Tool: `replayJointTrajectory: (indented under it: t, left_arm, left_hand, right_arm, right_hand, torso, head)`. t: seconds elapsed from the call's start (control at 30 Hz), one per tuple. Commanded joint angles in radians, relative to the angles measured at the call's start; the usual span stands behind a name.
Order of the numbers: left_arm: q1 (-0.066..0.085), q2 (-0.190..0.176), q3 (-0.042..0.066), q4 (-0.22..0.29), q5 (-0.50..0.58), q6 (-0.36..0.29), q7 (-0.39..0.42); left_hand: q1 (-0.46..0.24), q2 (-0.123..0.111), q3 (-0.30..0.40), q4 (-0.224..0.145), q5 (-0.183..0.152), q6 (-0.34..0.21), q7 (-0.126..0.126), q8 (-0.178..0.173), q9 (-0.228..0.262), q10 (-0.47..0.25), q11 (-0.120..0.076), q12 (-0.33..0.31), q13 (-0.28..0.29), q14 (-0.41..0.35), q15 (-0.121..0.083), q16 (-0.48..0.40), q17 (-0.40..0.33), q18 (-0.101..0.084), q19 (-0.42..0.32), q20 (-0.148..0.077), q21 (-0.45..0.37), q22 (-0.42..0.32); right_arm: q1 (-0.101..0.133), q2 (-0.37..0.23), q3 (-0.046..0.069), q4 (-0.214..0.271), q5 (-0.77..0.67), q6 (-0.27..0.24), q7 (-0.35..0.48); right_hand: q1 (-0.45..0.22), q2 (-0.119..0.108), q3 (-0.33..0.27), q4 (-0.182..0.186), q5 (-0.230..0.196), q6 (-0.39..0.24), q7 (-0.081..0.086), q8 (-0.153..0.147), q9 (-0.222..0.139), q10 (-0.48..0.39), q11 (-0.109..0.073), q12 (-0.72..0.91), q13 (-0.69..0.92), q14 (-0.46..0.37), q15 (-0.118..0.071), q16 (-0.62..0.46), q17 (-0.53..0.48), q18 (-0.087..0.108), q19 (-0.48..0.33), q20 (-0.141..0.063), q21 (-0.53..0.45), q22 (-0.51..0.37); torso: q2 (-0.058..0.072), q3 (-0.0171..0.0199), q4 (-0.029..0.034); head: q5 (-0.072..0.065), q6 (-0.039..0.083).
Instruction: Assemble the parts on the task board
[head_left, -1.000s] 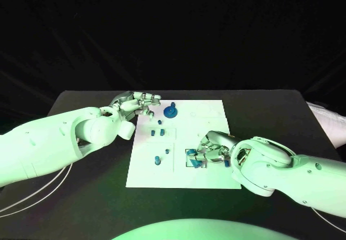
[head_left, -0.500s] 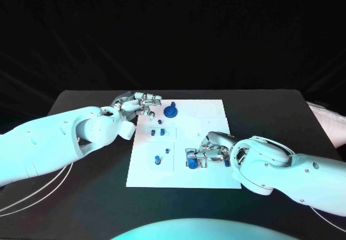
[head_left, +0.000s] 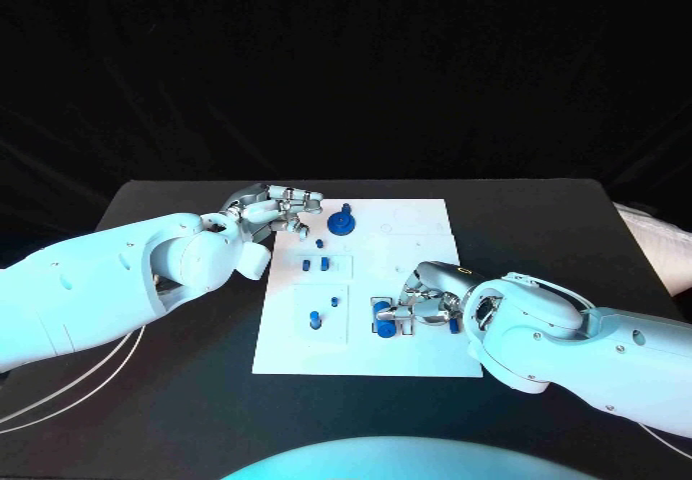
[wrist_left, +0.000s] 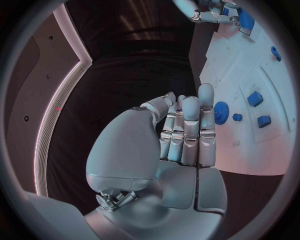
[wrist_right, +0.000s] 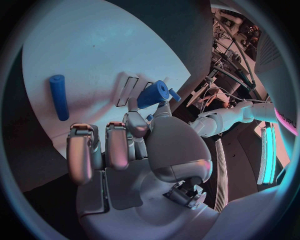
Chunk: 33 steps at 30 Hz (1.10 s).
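While my right hand (head_left: 420, 300) pinches the small blue cylinder (wrist_right: 154, 94) by its side, it seems rigid, light, and slippery.

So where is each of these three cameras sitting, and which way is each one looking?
Head view: sits on the robot's head, looks down at the black table and task board; both arms come in, left hand, right hand.
Left wrist view: sits behind the left hand, looks past the fingers to the board's edge and a blue gear.
Right wrist view: sits behind the right hand, which holds a blue part over the board.
Shared: all three show the white board and blue pieces.
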Motion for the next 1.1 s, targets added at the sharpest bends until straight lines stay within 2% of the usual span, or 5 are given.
replayJointTrajectory:
  t: [0.03, 0.33, 0.6, 0.8, 1.1]
  left_arm:
    - [0.000, 0.000, 0.001, 0.002, 0.003, 0.021, -0.001]
    - [-0.001, -0.003, 0.000, 0.000, -0.003, 0.024, -0.004]
    - [-0.001, -0.004, 0.000, -0.001, -0.004, 0.026, -0.005]
    - [-0.002, -0.004, 0.000, -0.001, -0.005, 0.028, -0.006]
    - [-0.002, -0.002, 0.000, -0.001, -0.005, 0.031, -0.008]
  left_hand:
    - [0.003, 0.002, -0.001, -0.006, 0.005, -0.006, -0.001, 0.003, -0.001, -0.006, -0.001, 0.007, 0.002, -0.005, 0.001, -0.007, -0.001, 0.019, 0.000, 0.003, -0.007, -0.001]
    - [0.002, 0.002, -0.001, -0.006, 0.005, -0.007, 0.000, 0.002, -0.002, -0.007, 0.000, 0.007, 0.002, -0.006, 0.001, -0.007, -0.002, 0.019, 0.000, 0.003, -0.007, -0.001]
    - [0.002, 0.002, -0.001, -0.006, 0.005, -0.007, 0.000, 0.002, -0.002, -0.007, 0.000, 0.007, 0.002, -0.006, 0.001, -0.007, -0.002, 0.019, 0.000, 0.003, -0.007, -0.001]
    - [0.002, 0.002, -0.001, -0.006, 0.005, -0.007, 0.000, 0.002, -0.002, -0.007, 0.000, 0.007, 0.002, -0.006, 0.001, -0.007, -0.002, 0.019, 0.000, 0.003, -0.007, -0.001]
    - [0.002, 0.002, 0.000, -0.006, 0.005, -0.007, 0.000, 0.003, -0.002, -0.008, 0.000, 0.007, 0.002, -0.006, 0.002, -0.008, -0.003, 0.019, 0.000, 0.003, -0.007, -0.002]
  right_arm:
    - [-0.002, -0.003, 0.000, 0.009, -0.032, -0.001, 0.034]
    - [-0.002, -0.021, 0.000, 0.035, -0.021, -0.040, 0.065]
    - [-0.003, -0.037, 0.002, 0.044, -0.004, -0.028, 0.082]
    - [-0.003, -0.044, 0.002, 0.043, -0.001, -0.001, 0.085]
    - [-0.003, -0.021, 0.002, 0.008, -0.024, 0.013, 0.063]
  right_hand:
    - [0.028, -0.006, 0.003, -0.012, -0.006, 0.004, 0.002, -0.006, 0.005, 0.005, 0.006, -0.007, 0.003, 0.058, -0.007, 0.005, 0.002, -0.019, 0.009, -0.007, 0.002, 0.089]
    - [0.014, 0.010, 0.000, 0.010, -0.005, 0.007, 0.002, -0.008, 0.012, 0.010, 0.005, -0.003, 0.012, 0.060, -0.008, 0.011, 0.009, -0.020, 0.011, -0.008, 0.005, 0.094]
    - [0.044, 0.009, 0.002, -0.001, -0.006, 0.007, 0.001, -0.012, 0.020, 0.012, 0.004, -0.004, 0.018, 0.060, -0.009, 0.012, 0.011, -0.020, 0.013, -0.008, 0.006, 0.097]
    - [0.109, 0.013, 0.015, -0.039, 0.003, 0.007, 0.001, -0.017, 0.031, 0.013, 0.004, -0.011, 0.024, 0.060, -0.009, 0.011, 0.011, -0.021, 0.013, -0.009, 0.007, 0.098]
    - [0.245, 0.070, 0.092, -0.126, -0.046, 0.008, -0.002, -0.024, 0.043, 0.015, 0.000, -0.016, 0.032, 0.060, -0.013, 0.014, 0.016, -0.021, 0.014, -0.012, 0.008, 0.101]
  torso:
    - [0.000, 0.0000, -0.0006]
    - [-0.001, 0.0003, -0.0007]
    - [-0.001, -0.0009, -0.0011]
    - [-0.001, -0.0012, -0.0001]
    - [0.000, -0.0015, 0.0014]
  head:
    - [0.002, -0.002]
    - [0.004, -0.003]
    - [0.003, -0.003]
    - [0.003, -0.002]
    - [0.001, -0.002]
